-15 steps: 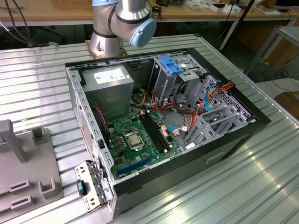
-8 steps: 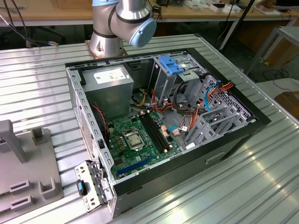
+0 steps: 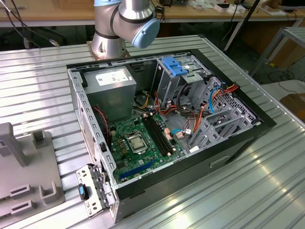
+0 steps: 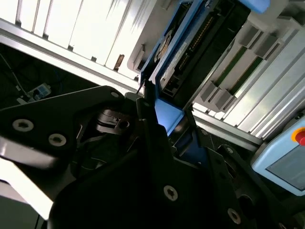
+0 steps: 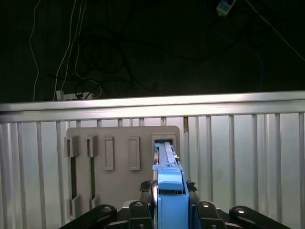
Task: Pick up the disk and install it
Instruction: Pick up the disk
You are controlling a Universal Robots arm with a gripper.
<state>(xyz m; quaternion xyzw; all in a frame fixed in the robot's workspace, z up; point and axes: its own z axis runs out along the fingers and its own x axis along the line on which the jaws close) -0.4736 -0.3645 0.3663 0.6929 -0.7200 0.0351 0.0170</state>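
In both wrist views my gripper (image 5: 167, 187) is shut on the disk (image 5: 165, 153), a grey drive in a bright blue carrier frame. Dark fingers (image 5: 145, 186) press on either side of the blue end piece. The disk stands on edge, and its far end reaches the rightmost slot of a grey slotted holder (image 5: 119, 167) on the ribbed metal table. In the second wrist view the disk (image 4: 183, 52) runs away from the gripper (image 4: 164, 117), showing its blue rail and its dark connector side.
In the exterior view an open computer case (image 3: 267, 125) lies on the table, with a grey power supply box (image 3: 109, 93), a motherboard (image 3: 138, 143) and a drive cage with a pale blue latch (image 3: 174, 67). The arm's base (image 3: 112, 36) stands behind it. The grey holder (image 3: 28, 176) sits at the exterior view's left.
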